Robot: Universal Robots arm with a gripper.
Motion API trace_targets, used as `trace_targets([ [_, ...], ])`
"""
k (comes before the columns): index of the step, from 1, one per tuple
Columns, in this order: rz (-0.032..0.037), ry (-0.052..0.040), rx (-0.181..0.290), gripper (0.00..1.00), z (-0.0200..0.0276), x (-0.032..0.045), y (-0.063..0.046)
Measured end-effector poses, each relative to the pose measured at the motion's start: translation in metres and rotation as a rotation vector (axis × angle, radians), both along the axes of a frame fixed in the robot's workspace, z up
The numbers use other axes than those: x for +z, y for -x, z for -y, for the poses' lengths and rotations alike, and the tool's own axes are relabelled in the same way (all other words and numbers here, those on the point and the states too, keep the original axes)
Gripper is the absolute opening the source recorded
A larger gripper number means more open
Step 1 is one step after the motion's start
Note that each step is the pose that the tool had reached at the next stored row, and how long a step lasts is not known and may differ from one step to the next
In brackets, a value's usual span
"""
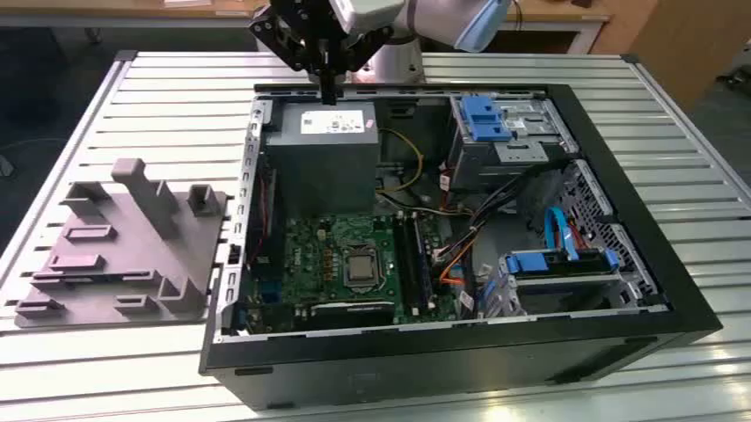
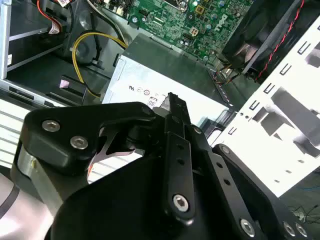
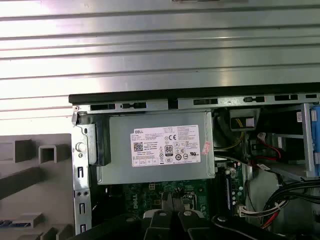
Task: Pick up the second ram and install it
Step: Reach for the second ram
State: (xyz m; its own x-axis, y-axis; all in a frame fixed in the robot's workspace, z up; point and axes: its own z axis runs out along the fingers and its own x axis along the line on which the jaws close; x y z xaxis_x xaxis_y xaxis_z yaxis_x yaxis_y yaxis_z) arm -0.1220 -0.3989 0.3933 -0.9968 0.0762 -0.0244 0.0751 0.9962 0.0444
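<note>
Above the far end of the open black computer case (image 1: pixel 470 356), my black metal gripper (image 1: pixel 332 93) hangs over the grey metal power box (image 1: pixel 319 132). In both wrist views my gripper (image 2: pixel 172 98) (image 3: pixel 173 204) looks squeezed together. I see nothing held in it.

I think the second ram (image 1: pixel 100 276) is the long, thin, dark strip with a bit of blue. It lies flat in the grey plastic holder (image 1: pixel 83 308) outside the case. From my gripper it is off to the exterior view's left and closer to that camera, well apart from me. Its long side runs almost straight across that view, only a little tilted. I have just one arm, so there is no nearer hand to choose.

The holder sits on the silver table made of metal strips (image 1: pixel 176 97), touching or just beside the case wall; I cannot tell which. Tall grey posts (image 1: pixel 133 180) stand up from the holder, on the side of the strip that faces me. The space right above the strip looks open.

Inside the case, the long black memory slots (image 1: pixel 413 253) lie on the green board (image 1: pixel 308 255), beside the square silver chip socket (image 1: pixel 359 269). Orange and black wires (image 1: pixel 460 255) lie near them.
</note>
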Motion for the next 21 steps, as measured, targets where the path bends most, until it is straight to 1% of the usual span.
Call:
trace_targets([
  [12, 0.0000, 0.0000, 0.000, 0.10, 0.0000, 0.0000, 0.000],
  [15, 0.0000, 0.0000, 0.000, 0.10, 0.0000, 0.0000, 0.003],
  [21, 0.0000, 0.0000, 0.000, 0.10, 0.0000, 0.0000, 0.011],
])
